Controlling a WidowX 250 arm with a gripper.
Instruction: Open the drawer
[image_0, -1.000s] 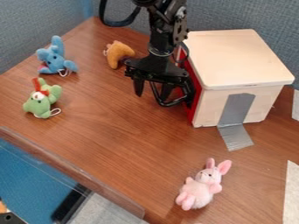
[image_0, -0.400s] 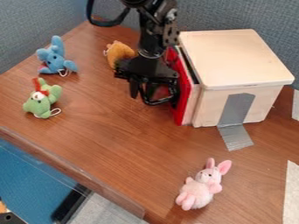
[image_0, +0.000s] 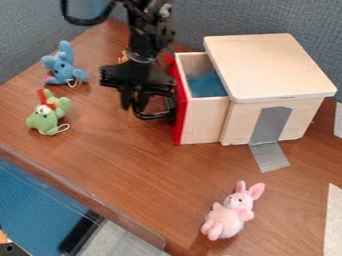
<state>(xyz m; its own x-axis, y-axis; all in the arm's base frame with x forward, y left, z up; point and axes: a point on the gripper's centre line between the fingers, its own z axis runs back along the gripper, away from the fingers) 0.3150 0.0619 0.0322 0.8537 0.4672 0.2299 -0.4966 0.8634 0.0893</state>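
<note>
The black gripper (image_0: 141, 102) hangs over the table at upper centre, against the red front of the drawer. Pulled out to the left of the wooden box (image_0: 267, 62), the drawer (image_0: 204, 120) shows its pale side wall and a blue bottom inside. Its red front (image_0: 179, 107) faces the gripper, whose right side overlaps it. The drawer's handle is partly hidden behind the gripper, and I cannot tell how the fingers stand against it.
A blue plush (image_0: 62, 67) and a green plush (image_0: 48, 114) lie on the left, a pink rabbit (image_0: 230, 212) near the front. An orange plush is mostly hidden behind the arm. Grey tape (image_0: 270, 130) runs from box to table (image_0: 133, 165).
The gripper has moved left, away from the box. The drawer has slid out with it, from closed to clearly open, uncovering its inside. The plush toys have kept their places.
</note>
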